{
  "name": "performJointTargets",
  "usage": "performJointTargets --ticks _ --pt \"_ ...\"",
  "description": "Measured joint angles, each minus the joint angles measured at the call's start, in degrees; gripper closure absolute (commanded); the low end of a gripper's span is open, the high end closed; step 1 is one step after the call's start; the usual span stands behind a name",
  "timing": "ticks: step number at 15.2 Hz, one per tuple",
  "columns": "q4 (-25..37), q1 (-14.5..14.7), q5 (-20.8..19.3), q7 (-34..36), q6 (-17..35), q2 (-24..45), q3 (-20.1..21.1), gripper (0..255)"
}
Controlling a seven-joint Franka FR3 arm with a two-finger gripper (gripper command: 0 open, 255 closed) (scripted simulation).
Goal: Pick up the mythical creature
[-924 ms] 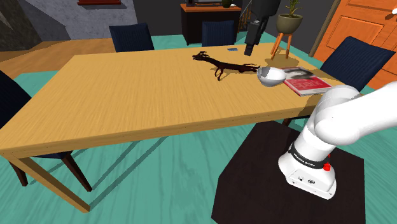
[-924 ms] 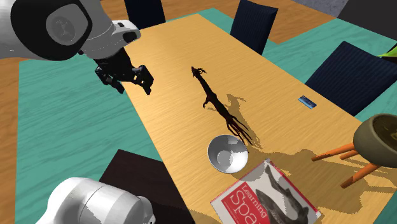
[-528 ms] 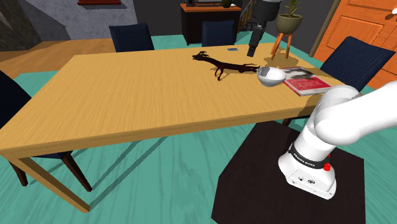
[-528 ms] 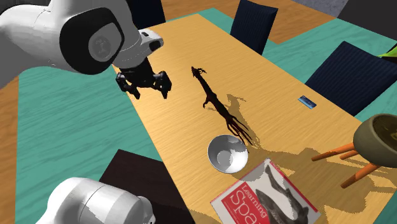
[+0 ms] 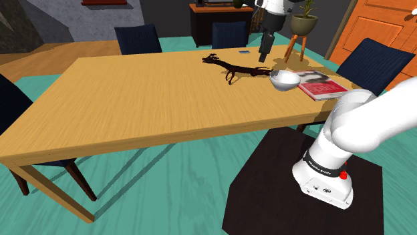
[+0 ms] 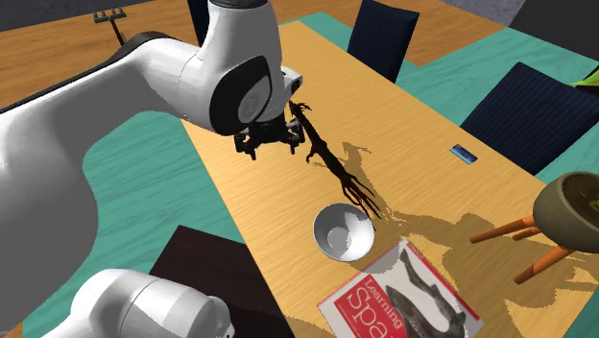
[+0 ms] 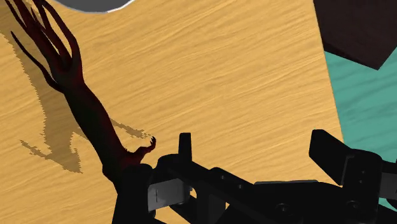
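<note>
The mythical creature [image 5: 234, 67] is a dark brown, long-bodied dragon-like figure lying on the wooden table [image 5: 147, 93]. It stretches from a horned head toward a splayed tail near the bowl [image 6: 331, 165]. My black gripper [image 5: 264, 52] hangs in the air over the table's far side, near the head end. In the second exterior view the gripper [image 6: 263, 144] hovers just beside the creature's head and neck. In the wrist view the gripper [image 7: 238, 175] is open, and the creature [image 7: 86, 108] lies outside one finger, not between them.
A pale bowl [image 5: 284, 80] stands by the creature's tail, with a red book [image 5: 321, 86] beyond it. A small blue item [image 6: 465, 154] lies near the far edge. Dark blue chairs [image 5: 137, 39] surround the table. A potted plant on an orange stand [image 5: 302, 28] is behind.
The arm has swung in over the table. In the second exterior view the gripper moved right, from past the table's edge to beside the creature's neck. The creature has not moved.
</note>
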Motion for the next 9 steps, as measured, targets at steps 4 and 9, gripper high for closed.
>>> performJointTargets --ticks 4,9 --pt "2.27 1.88 0.15 -10.44 4.87 6.83 -6.91 0" --pt "6.99 5.30 3.60 -24.55 9.88 17.15 -15.34 0"
